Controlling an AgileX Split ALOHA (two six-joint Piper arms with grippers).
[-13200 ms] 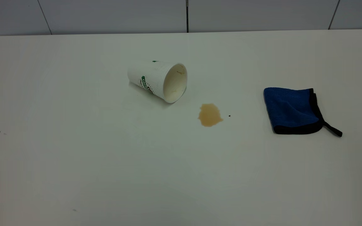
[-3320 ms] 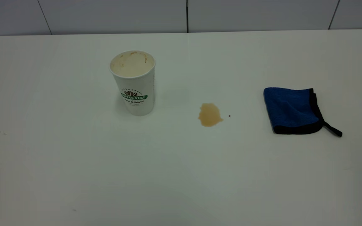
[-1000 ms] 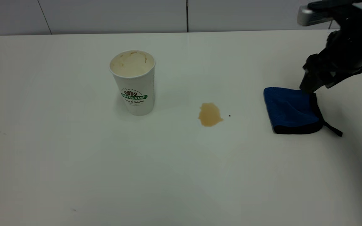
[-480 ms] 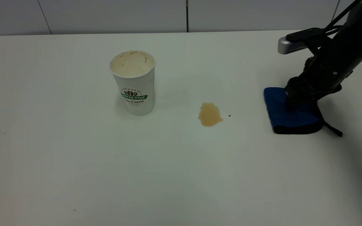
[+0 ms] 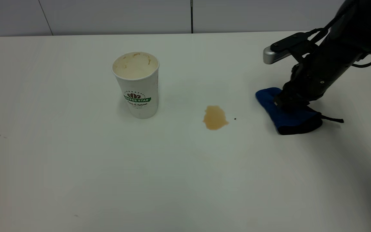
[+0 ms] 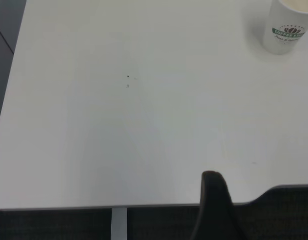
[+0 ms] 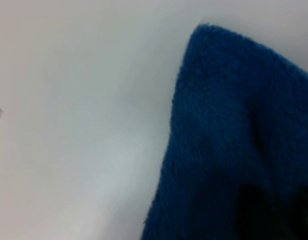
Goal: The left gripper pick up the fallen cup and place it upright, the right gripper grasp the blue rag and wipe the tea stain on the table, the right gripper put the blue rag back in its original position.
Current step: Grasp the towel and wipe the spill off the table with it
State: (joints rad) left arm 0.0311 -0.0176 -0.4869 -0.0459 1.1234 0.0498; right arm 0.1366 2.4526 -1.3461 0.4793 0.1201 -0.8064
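Rag's bunched up under your right gripper, stain not touched yet

Your right gripper (image 5: pixel 283 102) is pressed down on the blue rag (image 5: pixel 287 117), and I can't tell if the fingers are actually clamped on it. The tea stain (image 5: pixel 215 117) sits out past the rag's leading edge, with the paper cup (image 5: pixel 137 84) upright well beyond that. If the grip's shallow, the rag could slip out mid-drag, or you overshoot and clip the cup. The left gripper (image 6: pixel 214 210) is parked back at the table (image 5: pixel 76 167) edge.

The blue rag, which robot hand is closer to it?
Right. The right gripper presses on top of the blue rag. The left gripper is far away, back at the table edge beyond the cup.
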